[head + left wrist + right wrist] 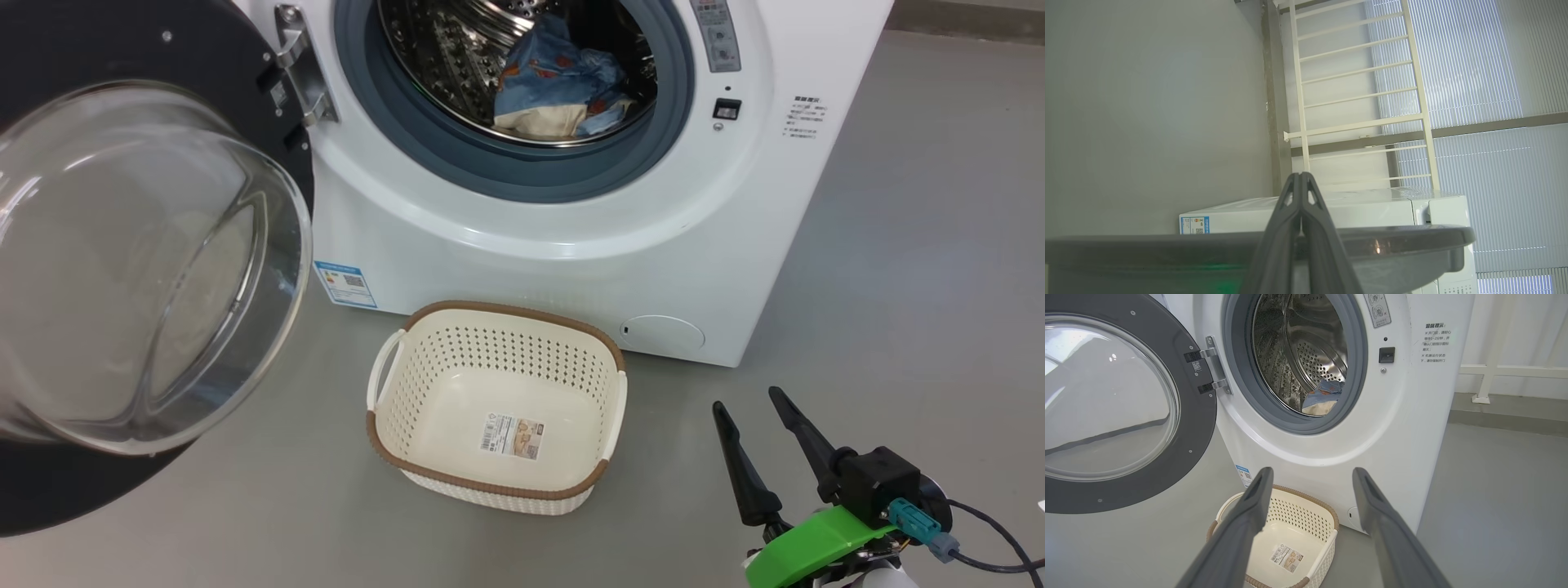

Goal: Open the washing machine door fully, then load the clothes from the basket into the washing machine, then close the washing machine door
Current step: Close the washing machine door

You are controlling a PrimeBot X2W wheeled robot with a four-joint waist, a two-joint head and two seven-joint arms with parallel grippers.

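The clothes lie in the drum at 12 o'clock, the right gripper is spread empty, and the clenched left gripper may slide off the glossy door at 9 o'clock.

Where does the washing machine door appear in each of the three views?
Head view: the washing machine door at the left, open.
Left wrist view: its dark rim across the bottom.
Right wrist view: at the left, open.
Shared landmark: the blue label sticker on the washing machine.
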